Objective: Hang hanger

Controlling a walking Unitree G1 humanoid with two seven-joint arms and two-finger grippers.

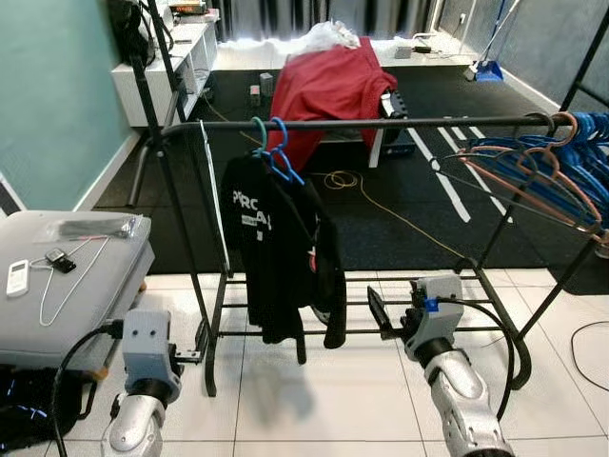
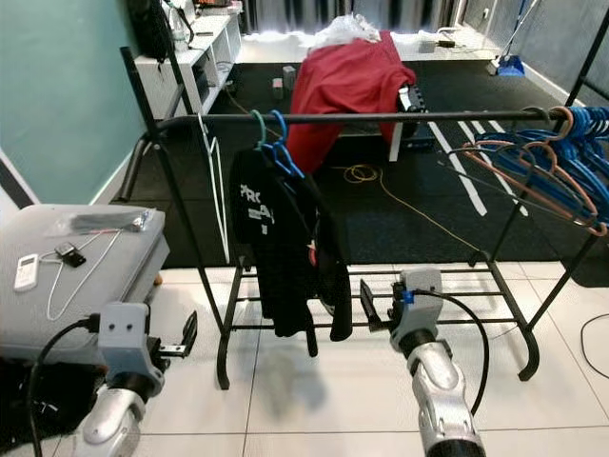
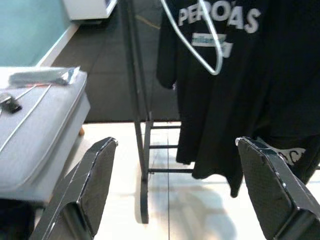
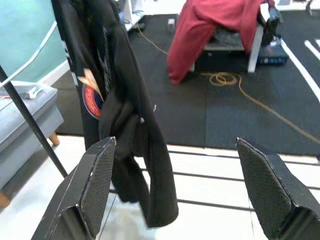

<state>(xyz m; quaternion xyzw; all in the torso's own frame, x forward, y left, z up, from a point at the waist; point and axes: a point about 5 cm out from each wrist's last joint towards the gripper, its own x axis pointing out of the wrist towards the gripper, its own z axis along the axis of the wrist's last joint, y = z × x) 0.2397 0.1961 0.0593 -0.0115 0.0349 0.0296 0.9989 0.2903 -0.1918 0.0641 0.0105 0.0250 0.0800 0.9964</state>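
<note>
A black clothes rail (image 1: 400, 123) spans the rack in front of me. Black T-shirts (image 1: 276, 248) hang from it on a green and a blue hanger (image 1: 274, 148). A white hanger (image 1: 213, 195) hangs on the rail to their left, also seen as the white hanger (image 3: 200, 47) in the left wrist view. Another thin white hanger (image 1: 59, 278) lies on the grey case (image 1: 105, 286) at my left. My left gripper (image 3: 176, 145) is open and empty, low beside the case. My right gripper (image 4: 175, 145) is open and empty, low before the rack's bottom shelf.
A bunch of blue and pink hangers (image 1: 547, 171) hangs at the rail's right end. Behind the rack are a red cloth over a bench (image 1: 328, 86), an orange cable (image 1: 343, 179) on the black mat and a white shelf (image 1: 181, 57). A white remote (image 1: 17, 277) lies on the case.
</note>
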